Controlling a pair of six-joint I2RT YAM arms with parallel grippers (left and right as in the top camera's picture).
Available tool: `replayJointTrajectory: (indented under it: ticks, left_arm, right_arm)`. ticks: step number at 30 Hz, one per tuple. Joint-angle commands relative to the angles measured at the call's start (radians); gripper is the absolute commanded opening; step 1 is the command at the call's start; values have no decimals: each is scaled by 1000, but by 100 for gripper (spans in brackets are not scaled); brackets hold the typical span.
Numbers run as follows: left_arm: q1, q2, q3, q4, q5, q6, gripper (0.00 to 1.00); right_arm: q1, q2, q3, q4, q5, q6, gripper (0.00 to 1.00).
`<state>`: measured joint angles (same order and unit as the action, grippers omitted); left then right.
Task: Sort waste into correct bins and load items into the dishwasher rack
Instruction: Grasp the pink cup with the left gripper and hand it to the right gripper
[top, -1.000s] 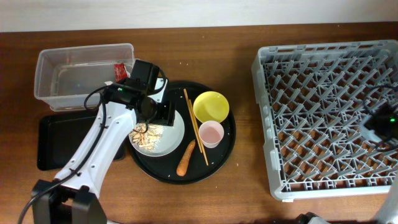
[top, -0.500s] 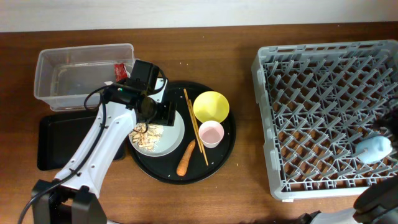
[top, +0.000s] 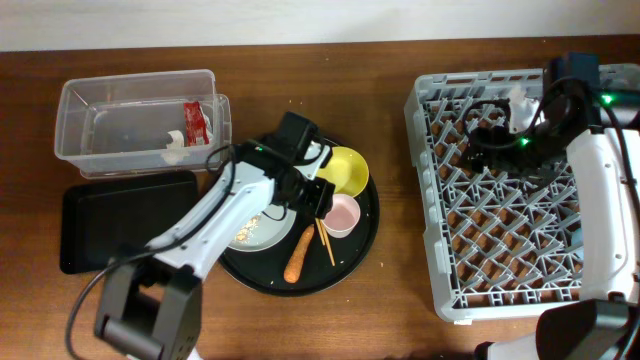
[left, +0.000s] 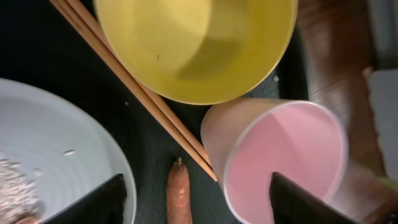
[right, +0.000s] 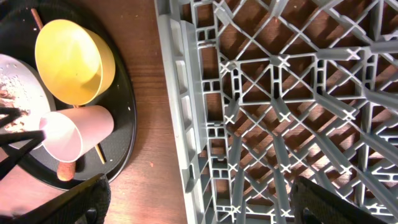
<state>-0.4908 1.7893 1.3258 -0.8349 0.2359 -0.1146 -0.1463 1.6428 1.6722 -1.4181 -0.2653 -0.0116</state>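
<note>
Pink cup (left: 280, 155) below left claw (left: 198, 202), jaws spread; yellow bowl (left: 193, 43) beside.

— Which colours are seen on the round black tray (top: 360, 250)?
— A yellow bowl (top: 340, 170), a pale pink cup (top: 340, 213) and an orange carrot (top: 298, 257) are seen there. The plate (top: 262, 235) is pale grey, with beige scraps (top: 262, 213) on it, and the chopsticks (left: 134, 93) are of light wood colour.
— And at the sides?
— The tub (top: 72, 112) is clear; a red wrapper (top: 195, 122) and a white tissue (top: 173, 146) are seen in it. The flat tray (top: 110, 225) is black. The rack (top: 420, 200) is light grey with a lattice pattern, through which the brown wood grain of the table (top: 390, 110) is shown.
</note>
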Motion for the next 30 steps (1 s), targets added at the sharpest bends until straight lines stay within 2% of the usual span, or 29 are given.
replayJointTrajectory:
  ticks: [1,2,3,4,8,11,12,14,16,18,20,23,26,30]
  left_arm:
    - [-31,55,3,2,11,14,57]
    - [-35,60,3,6,11,14,38]
    - [-35,60,3,17,11,14,8]
    - [-35,60,3,27,11,14,0]
    - [14,24,11,26,72,14,0]
    - [194,-76,64,37,354,14,0]
    - [270,-98,67,66,498,14,0]
    - [405,-100,67,130,848,13,0]
    - [442,-100,67,168,1039,14,0]
    - [441,-100,67,218,1169,13,0]
    - [437,-100,67,230,1228,13,0]
    - [426,-100,67,233,1286,13,0]
    - [422,-100,67,233,1283,5,0]
    - [391,-100,67,233,1283,-2,0]
  right_arm:
    - [9,-20,13,-2,18,-15,92]
    - [9,-20,13,-2,18,-15,92]
    - [9,-20,13,-2,18,-15,92]
    - [9,-20,13,-2,19,-15,92]
    - [8,-20,13,1,95,-10,92]
    - [-3,-20,13,46,84,13,94]
    - [-5,-20,13,62,7,1,97]
    - [14,-20,13,79,-380,-224,96]
    - [72,-20,13,78,-638,-413,100]
    - [136,-20,13,79,-747,-513,99]
    - [210,-20,13,87,-839,-607,98]
    - [316,-20,13,198,-898,-617,99]
    - [379,-20,13,283,-943,-616,100]
    - [441,-20,13,354,-942,-616,87]
